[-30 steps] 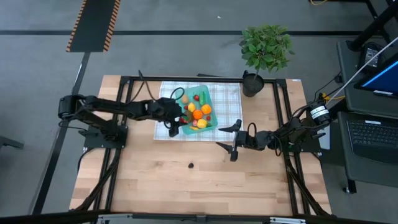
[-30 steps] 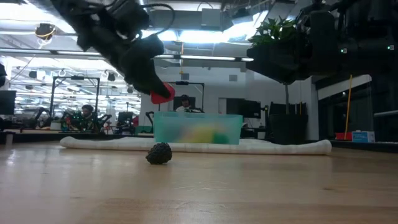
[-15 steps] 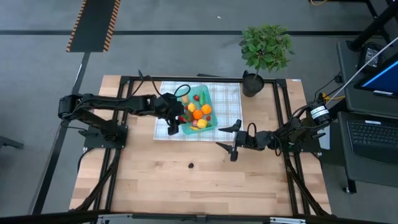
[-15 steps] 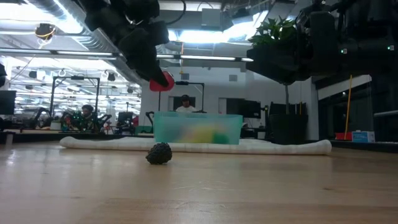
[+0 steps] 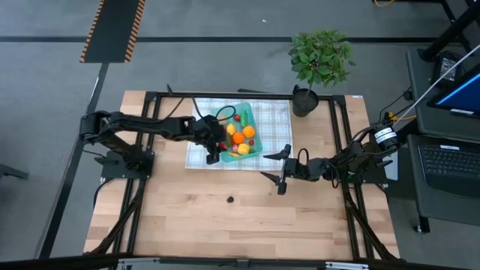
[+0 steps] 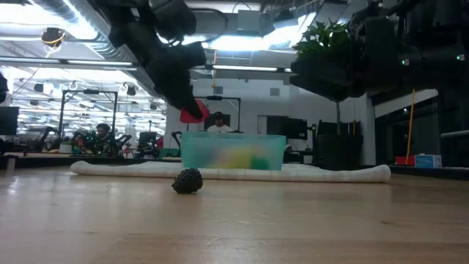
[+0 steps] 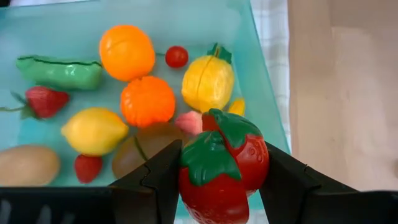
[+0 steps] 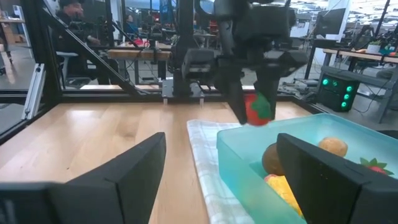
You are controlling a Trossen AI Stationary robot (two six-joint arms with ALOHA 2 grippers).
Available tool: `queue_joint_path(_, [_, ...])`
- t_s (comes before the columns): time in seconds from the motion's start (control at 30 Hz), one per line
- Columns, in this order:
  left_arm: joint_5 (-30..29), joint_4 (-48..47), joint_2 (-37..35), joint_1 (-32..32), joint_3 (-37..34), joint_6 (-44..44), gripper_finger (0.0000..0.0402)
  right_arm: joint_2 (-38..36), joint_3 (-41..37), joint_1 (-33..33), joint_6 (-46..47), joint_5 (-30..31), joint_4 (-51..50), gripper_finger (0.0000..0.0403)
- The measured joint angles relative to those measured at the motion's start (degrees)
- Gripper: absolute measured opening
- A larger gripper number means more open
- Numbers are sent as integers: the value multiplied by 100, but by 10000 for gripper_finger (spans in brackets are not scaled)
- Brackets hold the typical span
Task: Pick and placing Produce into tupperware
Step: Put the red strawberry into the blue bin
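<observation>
Left gripper (image 7: 217, 168) pinches a toy strawberry (image 7: 222, 167) above the teal tupperware's (image 7: 264, 106) left edge, poised to drop it in; right gripper (image 5: 279, 166) waits beside the tupperware, jaws spread.

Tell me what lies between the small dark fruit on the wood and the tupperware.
High view: bare wood, then the checked cloth's edge, between the dark fruit and the tupperware.

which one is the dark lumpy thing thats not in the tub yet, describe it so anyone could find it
Start at the teal tupperware on the checked cloth, then look toward the near edge of the wooden table. The small dark berry sits there alone on bare wood, near-black and bumpy, unlike the bright produce in the tupperware.
</observation>
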Motion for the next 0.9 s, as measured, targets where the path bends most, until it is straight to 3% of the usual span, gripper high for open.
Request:
queue_joint_path(0.37, [348,477,668,0,-2,4,167,0,0,0,1,0,-45,307])
queue_joint_path(0.9, [455,484,696,-3,-2,-37,167,0,0,0,140,2,-251,307])
